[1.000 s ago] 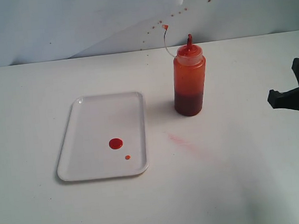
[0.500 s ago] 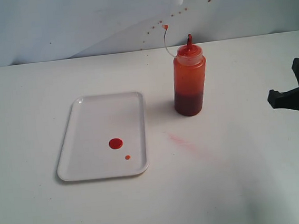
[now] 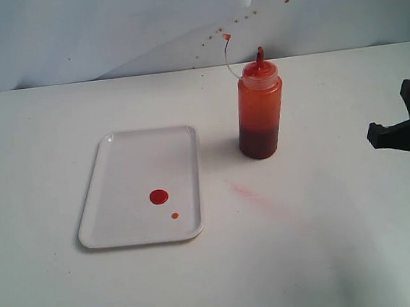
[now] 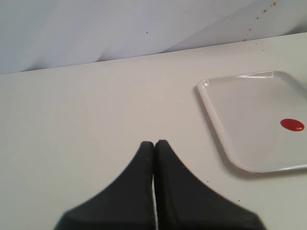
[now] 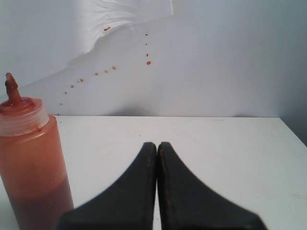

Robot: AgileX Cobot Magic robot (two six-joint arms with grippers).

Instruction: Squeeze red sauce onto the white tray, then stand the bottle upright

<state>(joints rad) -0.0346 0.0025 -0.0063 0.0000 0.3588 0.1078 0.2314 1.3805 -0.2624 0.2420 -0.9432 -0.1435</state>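
Glossy red sauce (image 3: 158,196) is sitting in two round blobs on the flat white rectangular plastic tray (image 3: 133,157), while the translucent orange-red plastic squeeze bottle (image 3: 260,115) is standing upright near it, ungripped. I am holding my left claw (image 4: 154,143) and right claw (image 5: 157,145) pressed shut, empty. I am judging both steps done.

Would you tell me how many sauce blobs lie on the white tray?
2: a large blob and a small blob beside it, both on the tray. None seem hidden.

The left claw (image 4: 153,143) and right claw (image 5: 157,145) are matte black, smooth and tapered.
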